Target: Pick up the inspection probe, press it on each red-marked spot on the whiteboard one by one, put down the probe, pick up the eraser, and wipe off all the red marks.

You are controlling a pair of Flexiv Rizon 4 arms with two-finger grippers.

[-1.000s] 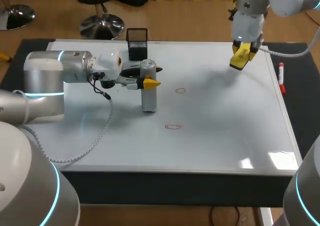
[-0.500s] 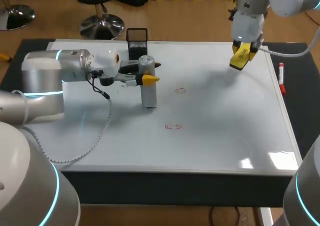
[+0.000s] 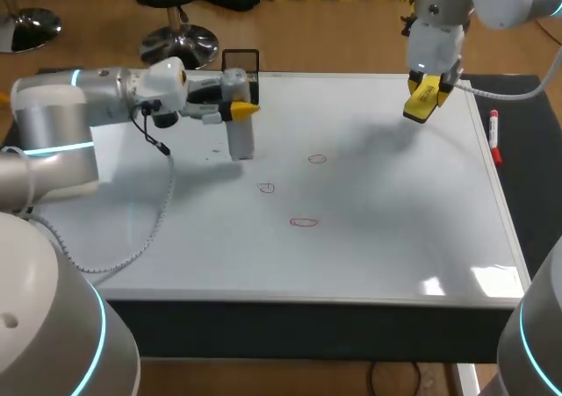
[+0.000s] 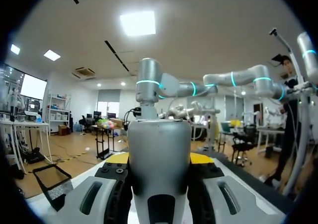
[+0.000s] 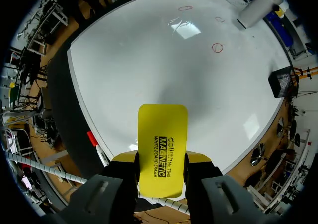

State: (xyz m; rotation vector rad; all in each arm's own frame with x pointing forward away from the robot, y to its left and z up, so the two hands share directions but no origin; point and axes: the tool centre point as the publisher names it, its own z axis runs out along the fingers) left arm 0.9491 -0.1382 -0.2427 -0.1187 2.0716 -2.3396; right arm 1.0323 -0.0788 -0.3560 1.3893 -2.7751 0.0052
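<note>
Your L gripper (image 3: 235,108) clamps the upright grey probe (image 3: 241,141) near the whiteboard's (image 3: 395,203) far edge, left of centre; R gripper (image 3: 426,93) grips the yellow eraser (image 5: 162,144) over the far-right corner; likely probe put-down step, next needs release, then wiping red marks (image 3: 304,222).

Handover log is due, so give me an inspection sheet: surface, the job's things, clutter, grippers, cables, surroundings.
Surface: flat white whiteboard on a dark table; three red ovals, one small faint mark.
Job's things: grey cylindrical probe, upright at the board's far left; yellow rectangular eraser, above the far right.
Clutter: black mesh holder at the far edge; red marker pen beside the right edge.
Grippers: left gripper shut on the probe; right gripper shut on the eraser.
Cables: pale coiled cable from the left arm over the board.
Surroundings: lab with chairs, other robot arms and a person.
</note>
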